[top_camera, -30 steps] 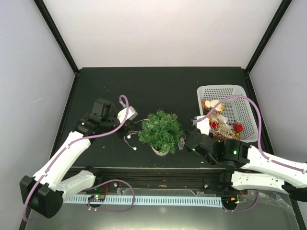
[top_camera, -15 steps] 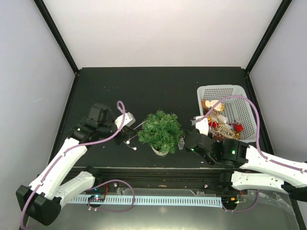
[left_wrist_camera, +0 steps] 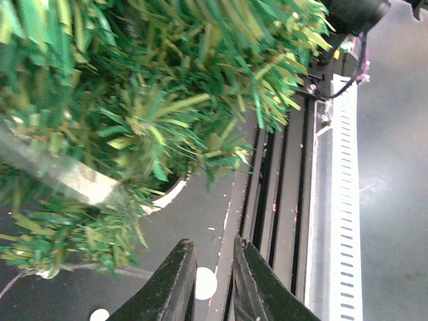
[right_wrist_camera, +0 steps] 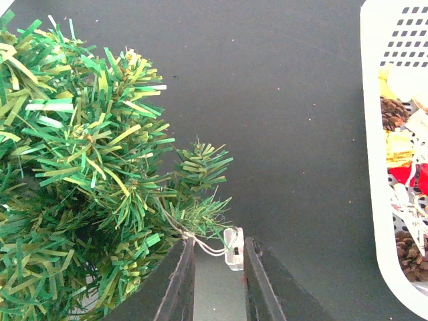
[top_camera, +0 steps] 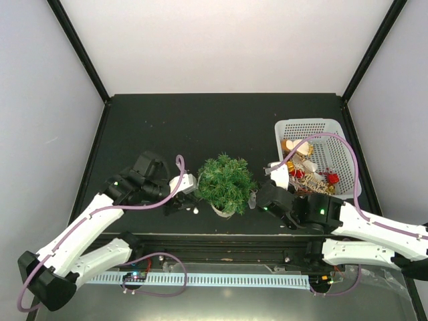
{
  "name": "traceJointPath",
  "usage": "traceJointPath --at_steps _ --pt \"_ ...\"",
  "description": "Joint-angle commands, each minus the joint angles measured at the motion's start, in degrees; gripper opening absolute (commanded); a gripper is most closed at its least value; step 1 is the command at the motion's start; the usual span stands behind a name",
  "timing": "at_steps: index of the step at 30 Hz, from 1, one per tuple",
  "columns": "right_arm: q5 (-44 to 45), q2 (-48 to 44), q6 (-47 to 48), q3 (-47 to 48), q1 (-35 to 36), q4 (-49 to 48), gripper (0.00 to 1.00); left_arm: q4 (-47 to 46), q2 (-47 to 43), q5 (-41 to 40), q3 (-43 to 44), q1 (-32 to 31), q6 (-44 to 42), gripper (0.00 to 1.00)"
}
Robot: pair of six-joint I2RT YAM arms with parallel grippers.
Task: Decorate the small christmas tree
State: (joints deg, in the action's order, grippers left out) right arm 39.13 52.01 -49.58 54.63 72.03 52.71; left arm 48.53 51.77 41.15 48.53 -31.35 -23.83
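The small christmas tree (top_camera: 225, 182), bushy dark-green needles on a white base, stands upright mid-bench (top_camera: 200, 120). The left tool (left_wrist_camera: 212, 253), just left of it, is slightly spread and empty. The right tool (right_wrist_camera: 219, 249), just right of it, brackets a small clear wired clip (right_wrist_camera: 234, 249); I cannot tell whether it is pinching it.

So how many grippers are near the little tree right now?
2. The left gripper is at the small christmas tree's left side, the right gripper at its right side, beside the white basket.

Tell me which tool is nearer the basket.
Right. The right tool sits at the tree's right edge, between tree and basket; the left tool is on the tree's left side, farther away.
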Motion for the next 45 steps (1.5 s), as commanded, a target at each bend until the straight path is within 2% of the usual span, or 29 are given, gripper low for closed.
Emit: traceJointPath --at_steps 1,10,19,26,30,33,38,40,45 --pt "2.38 0.32 -0.37 -0.2 0.42 -0.85 0.24 3.13 0.22 2.66 1.86 -1.46 -3.3 0.19" --pt "2.56 1.14 -0.49 0.12 0.44 -0.93 0.24 3.39 1.93 1.95 2.03 -4.03 -4.5 0.31" --pt "4.06 -0.03 -1.26 0.04 0.48 0.24 0.24 3.83 -3.82 -12.17 3.91 -3.77 -6.89 0.32" --pt "6.3 -2.39 -2.04 -0.46 0.47 0.63 0.24 1.3 -10.28 -19.85 2.98 0.57 -10.3 0.34" --pt "6.49 -1.79 -1.54 -0.04 0.34 0.23 0.25 -2.57 -13.49 -23.31 -0.82 6.41 -19.01 0.49" --pt "6.36 -0.64 -1.53 0.5 0.38 -0.01 0.25 0.95 -9.38 -21.79 -2.01 12.23 -26.55 0.57" --pt "5.85 -0.07 -1.48 -0.12 0.37 -1.59 0.25 3.84 1.0 -19.0 -3.28 22.18 -33.07 0.58" --pt "5.69 -0.07 -1.3 -0.73 0.27 -2.47 0.25 4.12 4.62 -18.17 -3.14 24.29 -34.31 0.59" --pt "5.59 0.75 -1.08 -1.04 0.13 -3.17 0.26 5.17 11.88 -14.57 -2.49 24.6 -35.27 0.62"
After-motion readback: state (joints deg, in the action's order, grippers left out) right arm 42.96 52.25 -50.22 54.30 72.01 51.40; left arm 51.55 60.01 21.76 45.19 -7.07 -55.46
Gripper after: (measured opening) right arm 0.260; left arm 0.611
